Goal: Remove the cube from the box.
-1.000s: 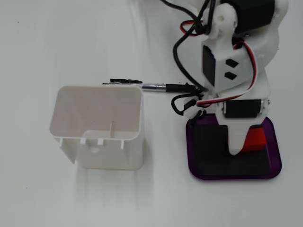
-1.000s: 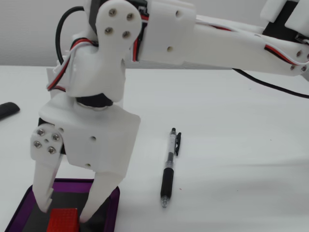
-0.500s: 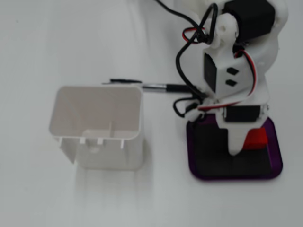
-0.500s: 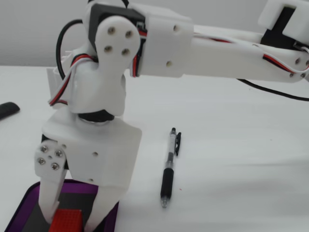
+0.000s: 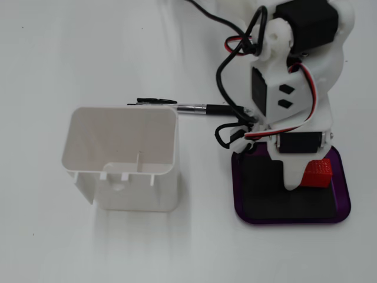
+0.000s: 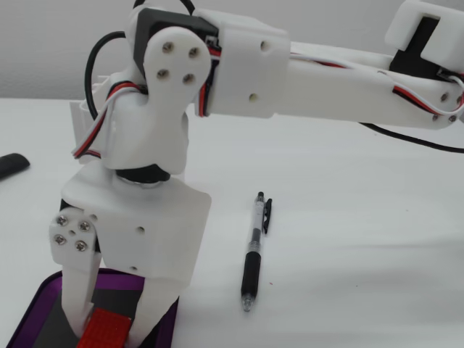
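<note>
The small red cube (image 5: 318, 172) is inside the purple-rimmed box (image 5: 294, 221), near its right side in a fixed view. My gripper (image 5: 306, 183) reaches down into the box. One white finger (image 5: 291, 177) stands against the cube's left face. In the other fixed view the cube (image 6: 107, 330) sits between both fingers of the gripper (image 6: 110, 325), which close on its two sides over the box's black bottom and purple rim (image 6: 30, 310). I cannot tell whether the cube is lifted off the bottom.
A tall white open-top container (image 5: 121, 159) stands left of the box. A black and silver pen (image 5: 197, 108) lies between them, also seen in the other fixed view (image 6: 254, 254). The arm's cables (image 5: 227, 71) hang above the pen.
</note>
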Robot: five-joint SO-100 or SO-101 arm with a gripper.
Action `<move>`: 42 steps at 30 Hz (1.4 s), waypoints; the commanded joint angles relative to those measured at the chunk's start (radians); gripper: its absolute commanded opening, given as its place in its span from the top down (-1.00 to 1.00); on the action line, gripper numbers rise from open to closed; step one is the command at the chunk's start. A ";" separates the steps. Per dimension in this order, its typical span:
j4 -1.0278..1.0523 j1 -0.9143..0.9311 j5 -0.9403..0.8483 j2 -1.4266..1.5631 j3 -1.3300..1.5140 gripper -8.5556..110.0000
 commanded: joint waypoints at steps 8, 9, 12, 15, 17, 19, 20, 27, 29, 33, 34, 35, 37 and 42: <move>0.161 0.000 -0.005 0.268 -0.230 0.86; 0.164 0.000 -0.005 0.314 -0.222 0.86; 0.166 0.002 -0.025 0.443 -0.158 0.86; 0.167 0.002 -0.067 0.557 -0.029 0.86; 0.167 0.002 -0.074 0.623 0.094 0.86; 0.167 0.002 -0.075 0.684 0.224 0.86; 0.167 0.003 -0.075 0.715 0.288 0.86; 0.161 0.002 -0.078 0.985 0.712 0.86; 0.156 0.002 -0.078 1.071 0.821 0.86; 0.143 0.003 -0.112 1.221 1.091 0.86; 0.112 0.003 -0.117 1.256 1.172 0.86; 0.074 0.003 -0.123 1.290 1.261 0.86; -0.029 0.003 -0.127 1.356 1.442 0.86; -0.285 0.003 -0.129 1.493 1.835 0.86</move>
